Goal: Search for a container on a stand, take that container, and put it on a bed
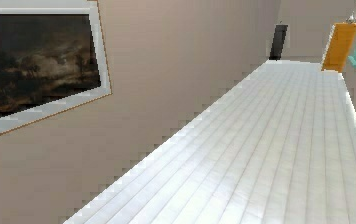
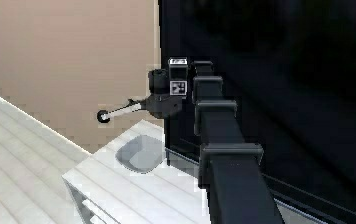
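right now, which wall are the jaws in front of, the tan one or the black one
The tan wall: the jaws point left across it, above the white stand. The black wall starts further right, behind the arm.

Probably home hallway: framed painting [image 1: 36,65], plank floor [image 1: 266,140].

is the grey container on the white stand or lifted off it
On it: the grey container sits on the white stand top, not hanging at the gripper.
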### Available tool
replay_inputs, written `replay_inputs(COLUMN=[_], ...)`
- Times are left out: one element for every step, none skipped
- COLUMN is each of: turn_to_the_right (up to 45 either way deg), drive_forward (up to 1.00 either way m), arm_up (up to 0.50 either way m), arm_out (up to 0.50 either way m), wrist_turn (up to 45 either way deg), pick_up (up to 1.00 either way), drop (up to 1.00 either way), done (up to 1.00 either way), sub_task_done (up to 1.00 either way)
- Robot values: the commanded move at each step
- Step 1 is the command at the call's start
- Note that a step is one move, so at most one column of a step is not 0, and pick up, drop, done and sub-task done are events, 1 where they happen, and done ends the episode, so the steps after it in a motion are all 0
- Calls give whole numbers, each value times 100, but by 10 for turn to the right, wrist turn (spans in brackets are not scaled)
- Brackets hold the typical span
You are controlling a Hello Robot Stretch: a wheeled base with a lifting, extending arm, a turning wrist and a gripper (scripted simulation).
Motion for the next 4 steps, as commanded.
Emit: replay_inputs(turn_to_the_right=[0, 0, 0, 0], drive_forward=[0, 0, 0, 0], arm_up=[0, -30, 0, 10], arm_out=[0, 0, 0, 0], wrist_turn=[180, 0, 0, 0], pick_up=[0, 0, 100, 0], drop=[0, 0, 0, 0], done=[0, 0, 0, 0], sub_task_done=[0, 0, 0, 0])
